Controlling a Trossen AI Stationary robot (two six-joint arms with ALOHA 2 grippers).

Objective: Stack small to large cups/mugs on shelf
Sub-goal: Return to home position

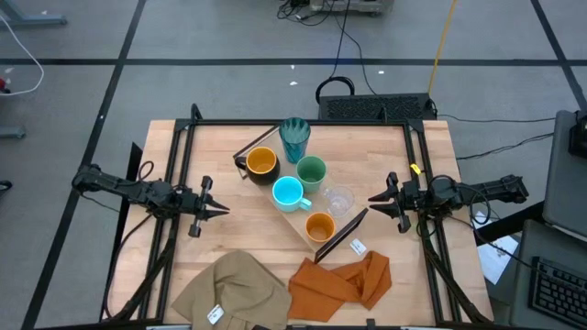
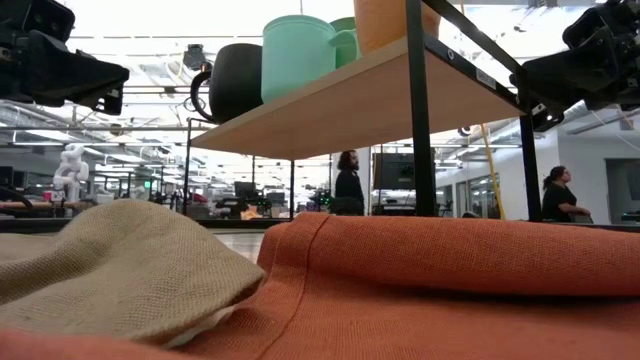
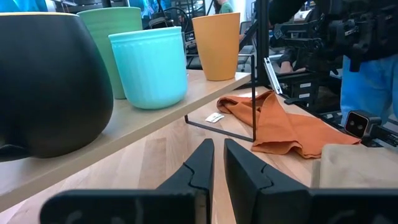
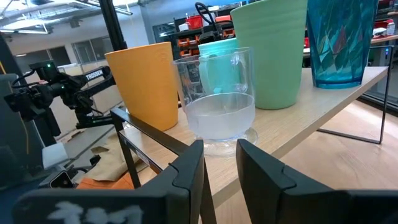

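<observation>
The shelf, a light-wood plank on black wire brackets, stands slantwise mid-table. Several cups stand upright on it in pairs. The ribbed teal cup and dark mug are at the far end. The green cup and light-blue mug are in the middle. The clear tumbler and orange cup are at the near end. My left gripper hovers left of the shelf, shut, pointing level at it. My right gripper hovers to the right, slightly open, facing the tumbler.
A tan cloth and an orange cloth lie crumpled by the table's near edge, in front of the shelf. A black frame runs around the tabletop. People stand in the room beyond the table.
</observation>
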